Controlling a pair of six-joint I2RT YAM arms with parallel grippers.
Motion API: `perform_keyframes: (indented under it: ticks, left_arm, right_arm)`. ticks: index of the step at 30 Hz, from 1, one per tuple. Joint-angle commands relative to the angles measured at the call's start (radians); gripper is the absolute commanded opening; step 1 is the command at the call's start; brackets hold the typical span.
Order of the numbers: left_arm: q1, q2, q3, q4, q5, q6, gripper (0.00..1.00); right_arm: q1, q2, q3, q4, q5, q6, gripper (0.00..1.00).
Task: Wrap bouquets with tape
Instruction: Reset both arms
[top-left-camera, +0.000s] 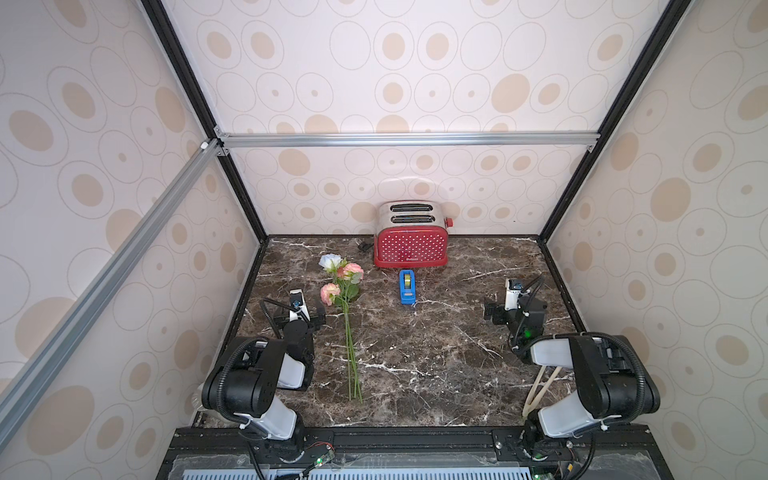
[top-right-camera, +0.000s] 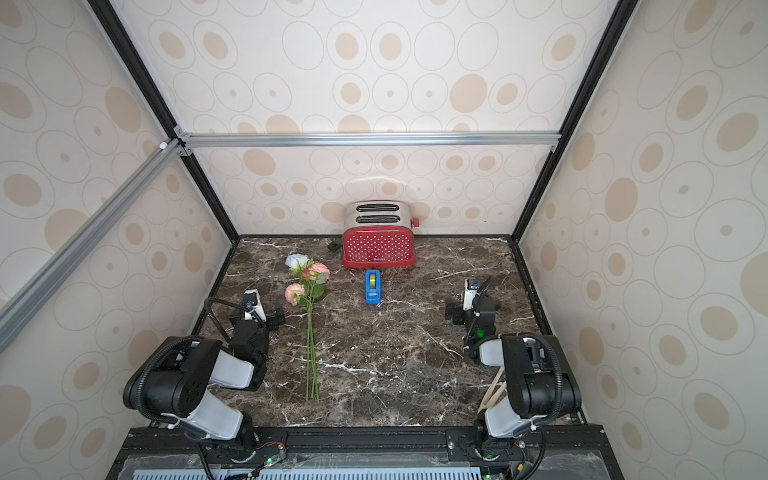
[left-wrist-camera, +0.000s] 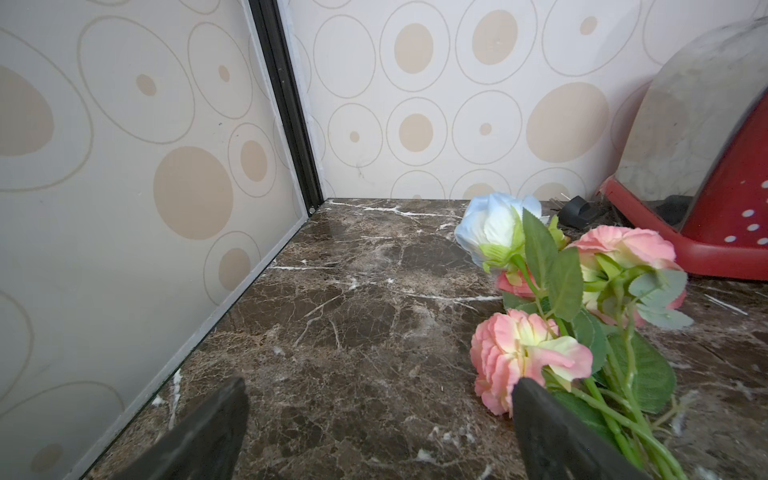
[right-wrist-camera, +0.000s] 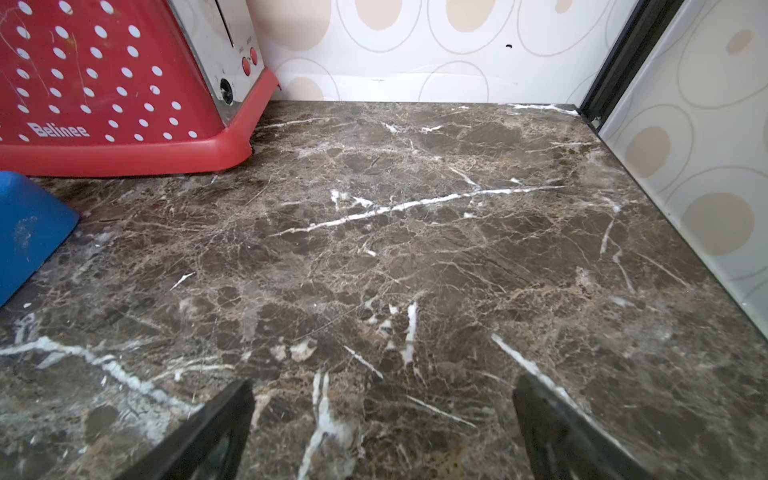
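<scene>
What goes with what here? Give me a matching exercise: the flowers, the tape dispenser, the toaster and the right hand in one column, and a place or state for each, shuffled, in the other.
Things
1. bunch of artificial pink and white-blue flowers on long green stems
2. blue plastic tape dispenser with a yellowish roll
3. red polka-dot toaster with a metal top
4. right hand

Places or states
A. against the back wall
B. open, holding nothing, over the bare dark marble table
C. lying flat, stems pointing toward the robot
D. standing just in front of the toaster

Pairs: 1-C, 2-D, 3-A, 4-B
</scene>
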Motion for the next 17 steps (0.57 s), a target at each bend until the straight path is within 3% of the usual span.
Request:
perform_keyframes:
  ticks: [1, 17]
  left_arm:
    - [0.008, 0.001, 0.017, 0.026, 0.004, 0.001, 0.99]
    - [0.008, 0.001, 0.017, 0.025, 0.004, -0.001, 0.99]
  right_arm:
    - [0.0, 0.002, 0.004, -0.005, -0.019, -0.014, 1.0]
    - [0.0, -0.003, 0.012, -0.032, -0.02, -0.013, 1.0]
